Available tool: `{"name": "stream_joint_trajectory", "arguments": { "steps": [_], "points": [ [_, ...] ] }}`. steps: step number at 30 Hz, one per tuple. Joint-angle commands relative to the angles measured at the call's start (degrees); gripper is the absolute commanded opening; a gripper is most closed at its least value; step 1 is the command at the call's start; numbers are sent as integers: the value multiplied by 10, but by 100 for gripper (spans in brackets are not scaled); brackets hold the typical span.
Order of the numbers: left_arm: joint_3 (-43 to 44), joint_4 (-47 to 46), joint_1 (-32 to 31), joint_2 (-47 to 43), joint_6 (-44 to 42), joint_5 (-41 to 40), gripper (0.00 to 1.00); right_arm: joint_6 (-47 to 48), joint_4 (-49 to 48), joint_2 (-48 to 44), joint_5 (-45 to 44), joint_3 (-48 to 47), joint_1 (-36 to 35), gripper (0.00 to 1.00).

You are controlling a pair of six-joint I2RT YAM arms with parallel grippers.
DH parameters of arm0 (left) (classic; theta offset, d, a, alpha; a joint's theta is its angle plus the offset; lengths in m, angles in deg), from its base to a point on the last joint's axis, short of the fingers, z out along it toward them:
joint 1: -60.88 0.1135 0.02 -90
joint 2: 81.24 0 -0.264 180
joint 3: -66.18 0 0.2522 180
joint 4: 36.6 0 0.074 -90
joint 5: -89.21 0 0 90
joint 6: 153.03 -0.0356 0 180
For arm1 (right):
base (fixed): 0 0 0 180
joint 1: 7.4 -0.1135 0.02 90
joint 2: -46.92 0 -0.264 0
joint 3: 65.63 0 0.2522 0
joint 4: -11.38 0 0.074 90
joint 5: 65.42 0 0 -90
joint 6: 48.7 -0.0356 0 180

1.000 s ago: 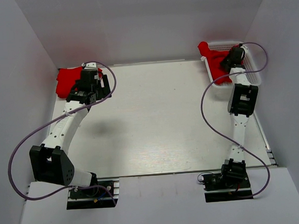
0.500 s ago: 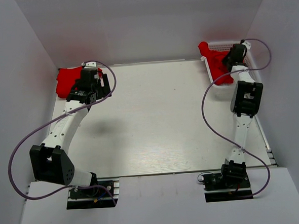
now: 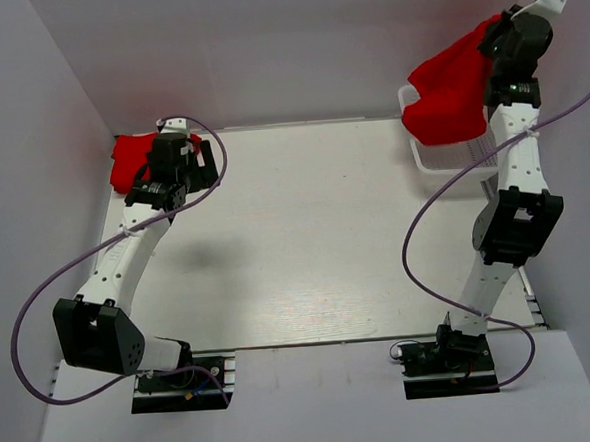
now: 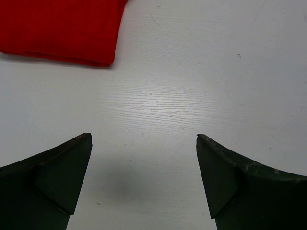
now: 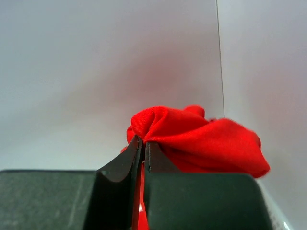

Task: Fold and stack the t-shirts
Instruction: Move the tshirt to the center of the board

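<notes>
Right gripper [image 5: 143, 143] pinched tight on red t-shirt [image 3: 448, 96], raised over white basket [image 3: 453, 157], far right; cloth bunched, long axis hanging down from pinch. Left gripper [image 4: 144, 141] spread wide, empty, over table [image 3: 296, 231] beside second t-shirt [image 4: 57, 28], flat, far left.

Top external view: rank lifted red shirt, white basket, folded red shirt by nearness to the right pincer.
1. Lifted red shirt, pinched in the right pincer.
2. White basket, just beneath, far right.
3. Folded red shirt, far-left corner.
</notes>
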Motion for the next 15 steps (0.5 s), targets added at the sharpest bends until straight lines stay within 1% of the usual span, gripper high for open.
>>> {"name": "stream_joint_trajectory", "arguments": {
  "steps": [1, 5, 7, 8, 10, 12, 13, 15],
  "points": [
    [11, -11, 3, -40, -3, 15, 100, 32, 9, -39, 16, -62, -2, 0],
    [6, -11, 3, -53, 2, 26, 100, 40, 26, -83, 60, -87, -4, 0],
    [6, -11, 3, -53, 2, 26, 100, 43, 24, -94, 100, -89, -6, 0],
    [6, -11, 3, -60, 2, 26, 100, 43, 46, -108, 119, -95, -8, 0],
    [13, -5, 3, -60, 8, 31, 100, 41, 54, -127, 149, -96, -11, 0],
    [18, 1, 3, -60, 8, 36, 100, 40, 57, -136, 194, -96, -16, 0],
    [18, 10, 3, -60, 14, 42, 100, 41, 58, -143, 233, -96, -18, 0],
    [31, 18, 3, -60, 14, 42, 100, 45, 58, -160, 267, -90, -28, 0]
  ]
}}
